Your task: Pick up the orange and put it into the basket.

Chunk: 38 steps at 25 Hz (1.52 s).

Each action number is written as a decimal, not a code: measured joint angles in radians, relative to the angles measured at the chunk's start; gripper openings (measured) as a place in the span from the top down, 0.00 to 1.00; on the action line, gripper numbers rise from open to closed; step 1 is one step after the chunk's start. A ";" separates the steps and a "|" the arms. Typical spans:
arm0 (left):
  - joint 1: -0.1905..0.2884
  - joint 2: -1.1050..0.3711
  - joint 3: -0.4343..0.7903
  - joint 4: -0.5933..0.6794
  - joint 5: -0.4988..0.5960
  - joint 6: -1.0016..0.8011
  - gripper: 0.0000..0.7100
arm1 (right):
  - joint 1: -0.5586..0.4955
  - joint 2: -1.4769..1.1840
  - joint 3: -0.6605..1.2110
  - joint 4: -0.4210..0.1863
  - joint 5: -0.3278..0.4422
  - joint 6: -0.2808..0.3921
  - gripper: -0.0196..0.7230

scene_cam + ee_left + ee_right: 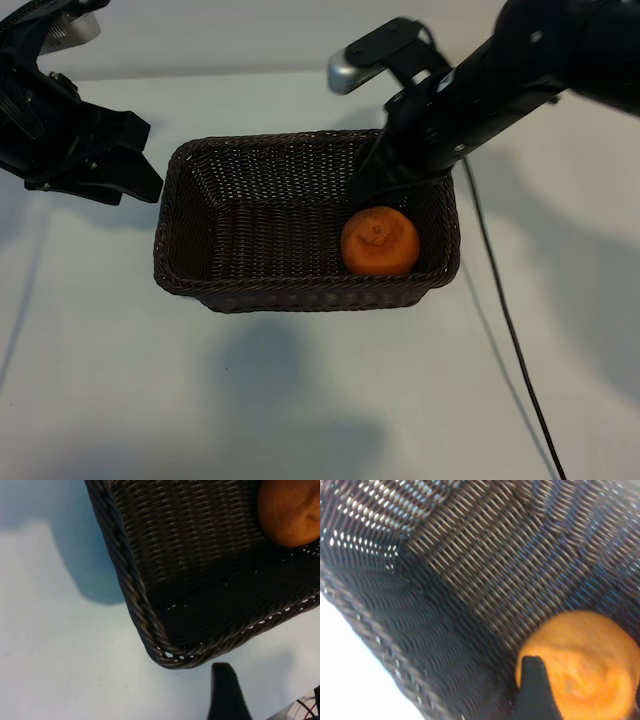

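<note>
The orange point(379, 241) rests on the floor of the dark woven basket point(300, 297), at its right end. My right gripper point(385, 185) hangs over the basket's back right corner, just above and behind the fruit, open and holding nothing. In the right wrist view one black finger point(535, 690) stands in front of the orange point(585, 665), with the basket wall point(370, 630) beyond it. My left gripper point(152, 160) is open at the far left, outside the basket. Its wrist view shows a basket corner point(130, 580), the orange point(292, 512) and one finger point(227, 692).
The basket sits mid-table on a white surface point(300, 400). A thin black cable point(500, 300) trails from the right arm down across the table to the right of the basket.
</note>
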 joint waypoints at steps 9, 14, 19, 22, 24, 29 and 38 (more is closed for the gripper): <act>0.000 0.000 0.000 0.000 -0.001 -0.002 0.35 | -0.162 -0.117 0.000 -0.106 0.226 0.100 0.36; 0.000 0.000 0.000 0.000 -0.001 -0.001 0.35 | -0.236 -0.142 0.000 -0.161 0.309 0.143 0.38; 0.000 0.000 0.000 0.000 -0.001 -0.001 0.35 | -0.335 -0.142 0.002 -0.221 0.341 0.222 0.39; 0.000 0.000 0.000 0.000 -0.001 -0.001 0.35 | -0.395 -0.142 0.002 -0.236 0.365 0.257 0.39; 0.000 0.000 0.000 0.000 -0.001 -0.001 0.35 | -0.424 -0.142 0.002 -0.244 0.380 0.276 0.39; 0.000 0.000 0.000 0.000 -0.001 -0.001 0.35 | -0.441 -0.142 0.002 -0.254 0.411 0.295 0.39; 0.000 0.000 0.000 0.000 -0.001 -0.001 0.35 | -0.441 -0.173 0.002 -0.235 0.469 0.310 0.39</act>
